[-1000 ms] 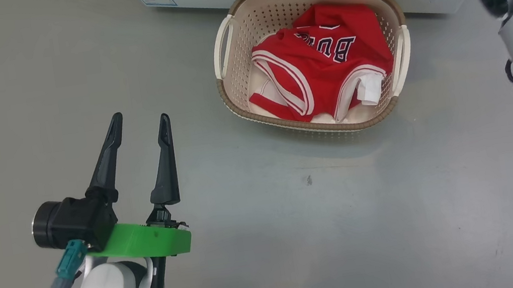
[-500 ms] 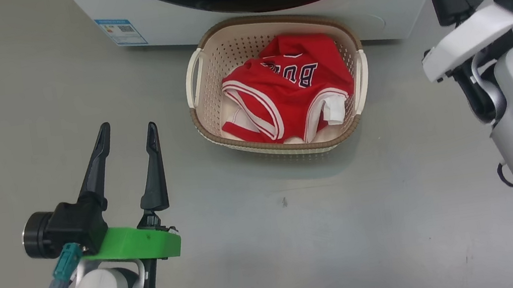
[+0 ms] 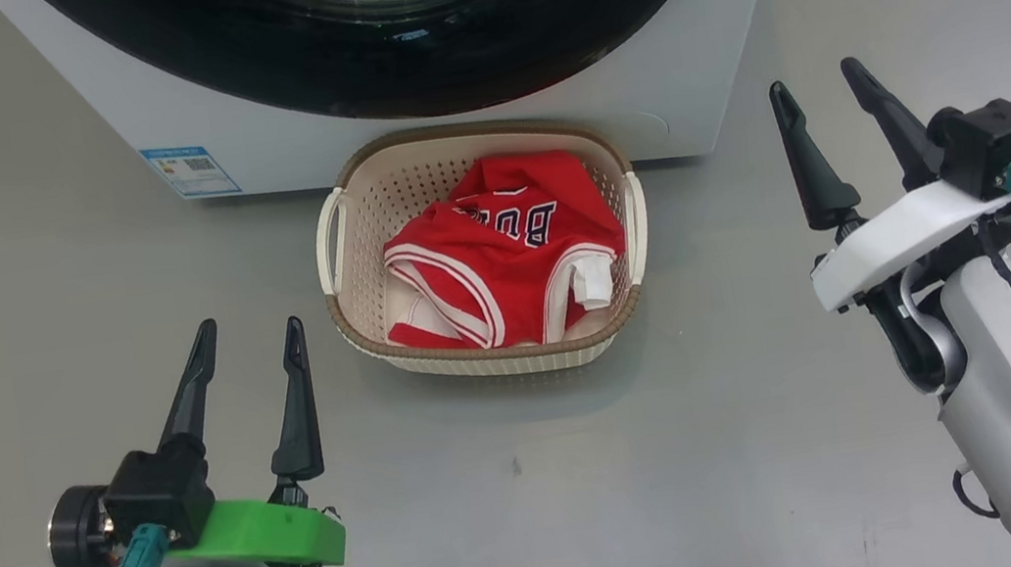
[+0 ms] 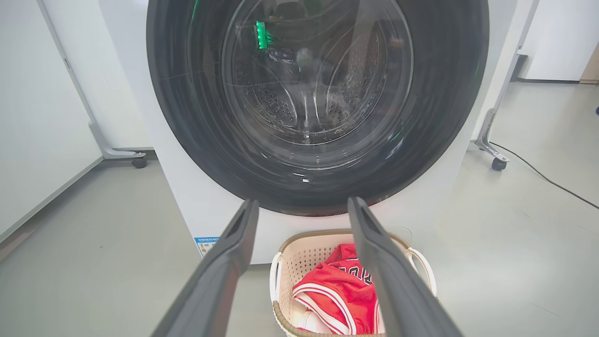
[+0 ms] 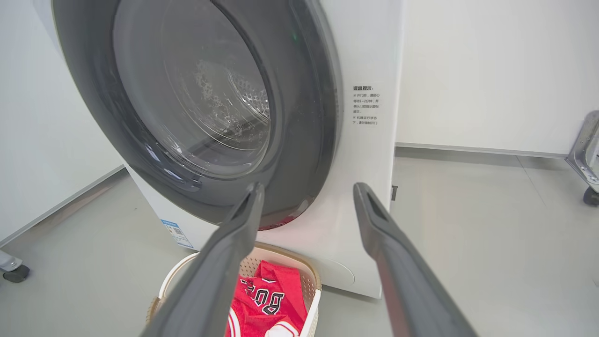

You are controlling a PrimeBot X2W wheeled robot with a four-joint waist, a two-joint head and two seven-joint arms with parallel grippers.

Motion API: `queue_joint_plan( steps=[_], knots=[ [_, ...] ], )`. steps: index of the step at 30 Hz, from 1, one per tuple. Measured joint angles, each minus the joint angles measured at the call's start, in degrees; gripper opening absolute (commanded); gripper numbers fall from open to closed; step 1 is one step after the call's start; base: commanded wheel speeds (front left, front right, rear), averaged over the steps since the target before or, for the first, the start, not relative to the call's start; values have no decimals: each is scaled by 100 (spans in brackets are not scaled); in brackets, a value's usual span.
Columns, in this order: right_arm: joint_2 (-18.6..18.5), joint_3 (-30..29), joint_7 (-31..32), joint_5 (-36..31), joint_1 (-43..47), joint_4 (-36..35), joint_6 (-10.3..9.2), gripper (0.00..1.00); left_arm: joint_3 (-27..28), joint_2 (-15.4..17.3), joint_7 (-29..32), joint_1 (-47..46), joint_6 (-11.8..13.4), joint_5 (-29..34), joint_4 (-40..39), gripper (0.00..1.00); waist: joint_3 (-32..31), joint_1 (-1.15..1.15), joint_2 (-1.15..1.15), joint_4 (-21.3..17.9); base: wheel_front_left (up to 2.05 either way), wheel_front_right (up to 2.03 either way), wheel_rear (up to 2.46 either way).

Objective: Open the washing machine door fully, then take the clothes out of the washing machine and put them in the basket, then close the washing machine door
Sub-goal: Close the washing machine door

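Top: washing machine door (image 3: 391, 32) shut. Centre: clothes (image 3: 503, 264) in basket (image 3: 478, 366), close under door for short transfer. Flanking: left hand (image 3: 250, 322), right hand (image 3: 812, 75), released, empty.

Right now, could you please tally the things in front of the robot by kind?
washing machine: 1
basket: 1
red jersey: 1
end effectors: 2, left end effector and right end effector
Total: 5

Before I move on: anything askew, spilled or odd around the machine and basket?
One thing: a red tinge along the lower edge of the washing machine door, above the basket. It may be the clothes reflected in the gloss; trapped fabric cannot be ruled out.
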Motion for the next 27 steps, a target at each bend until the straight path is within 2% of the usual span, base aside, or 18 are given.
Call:
queue_joint_plan(
  steps=[2, 10, 27],
  knots=[
    [33, -65, 0, 1, 204, -115, -7, 100, 1, 16, 0, 74, -1, 4, 31, 100, -105, 0, 0, -70, 0, 0, 0],
    [66, -266, 0, -20, 1074, -488, -232, 100, -3, 47, 0, 358, -8, 4, 187, 100, -547, 0, 0, -303, 0, 0, 0],
    [132, -363, 0, -168, 2422, -1237, -477, 100, -5, 125, 0, 886, -34, 3, 203, 100, -1235, 0, 0, -667, 0, 0, 0]
  ],
)
